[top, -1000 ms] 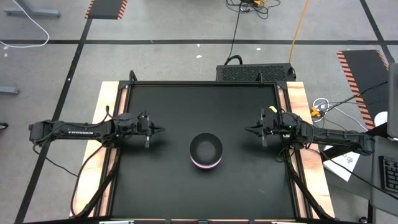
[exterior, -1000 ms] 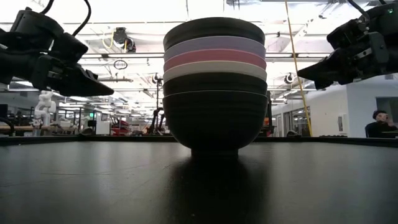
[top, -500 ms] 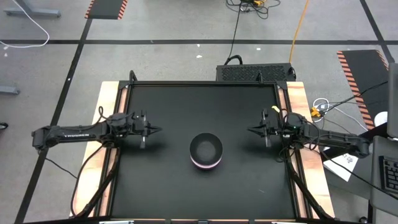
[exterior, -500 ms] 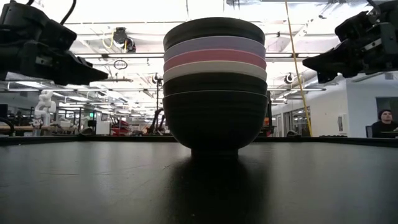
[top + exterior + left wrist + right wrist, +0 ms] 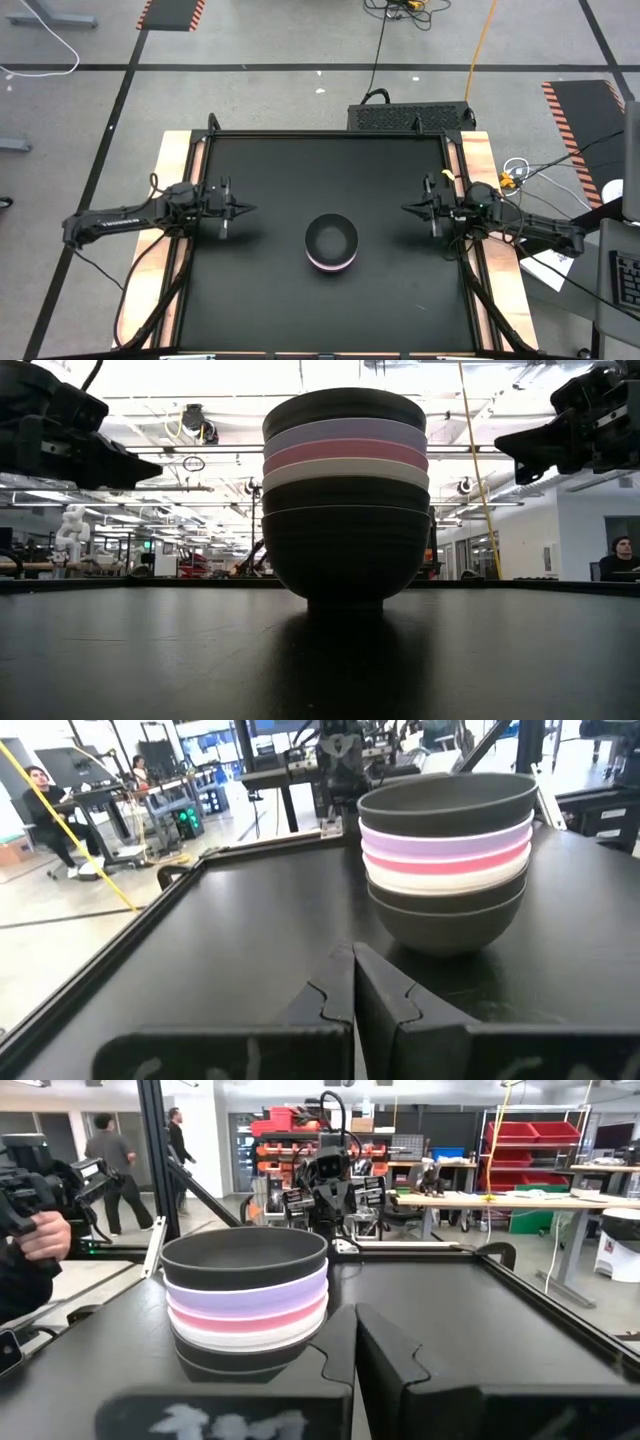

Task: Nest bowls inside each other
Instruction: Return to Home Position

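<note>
The bowls (image 5: 331, 243) stand nested in one stack at the middle of the black table (image 5: 260, 310), resting on the bottom black bowl's foot (image 5: 345, 603). From the top the rims show black, lavender (image 5: 345, 434), pink, white and black. My left gripper (image 5: 251, 209) hovers shut near the table's left edge, pointing level toward the stack. My right gripper (image 5: 406, 209) hovers shut near the right edge, pointing back at the stack (image 5: 245, 1295). Neither touches the stack (image 5: 447, 845).
A raised black rim (image 5: 330, 133) frames the table, with wooden boards (image 5: 480, 160) outside it on both sides. A black box (image 5: 410, 116) sits behind the far edge. People stand and sit in the room beyond the table.
Both grippers have drawn back from the stack, the left toward the table's left edge and the right toward its right edge, rising a little and tipping from a slight downward slant to level. Both stayed shut. The stack has kept still.
</note>
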### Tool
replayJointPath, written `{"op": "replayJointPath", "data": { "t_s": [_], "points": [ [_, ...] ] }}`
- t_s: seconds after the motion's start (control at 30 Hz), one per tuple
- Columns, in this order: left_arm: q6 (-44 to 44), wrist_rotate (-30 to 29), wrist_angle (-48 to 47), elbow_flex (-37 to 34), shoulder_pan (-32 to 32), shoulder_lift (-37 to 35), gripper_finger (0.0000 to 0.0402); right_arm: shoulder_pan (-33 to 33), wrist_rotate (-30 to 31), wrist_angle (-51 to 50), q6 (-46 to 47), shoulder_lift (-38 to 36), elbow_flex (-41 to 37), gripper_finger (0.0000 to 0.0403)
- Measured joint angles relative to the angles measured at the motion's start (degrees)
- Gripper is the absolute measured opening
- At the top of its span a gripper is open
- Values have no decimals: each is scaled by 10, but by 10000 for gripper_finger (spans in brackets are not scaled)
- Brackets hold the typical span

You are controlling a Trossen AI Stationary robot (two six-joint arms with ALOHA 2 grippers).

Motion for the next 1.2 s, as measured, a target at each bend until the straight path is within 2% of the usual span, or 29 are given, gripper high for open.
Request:
{"op": "replayJointPath", "data": {
  "t_s": [0.1, 0.27, 0.37, 0.43, 0.8, 1.07, 1.2],
  "points": [
    [1, 5, -5, 2, 0, -12, 1, 0, 0, -1, 4, -1, 0, 0],
    [4, 11, -66, 23, -1, -31, 2, 0, 0, -2, 4, -1, 0, 0],
    [4, 23, -89, 29, -6, -42, 1, 0, -29, -1, 5, -1, 0, 0],
    [4, 33, -90, 30, -13, -48, 1, 0, -46, -1, 5, -1, 0, 0],
    [3, 47, -82, 30, -44, -48, 2, 0, -45, 0, 2, 0, 0, 0],
    [32, 140, -82, 30, -51, -48, 3, 0, -46, 8, 13, 0, 0, 0],
    [22, 128, -81, 30, -52, -48, 3, 0, -46, 9, 14, 0, 0, 0]
  ]
}}
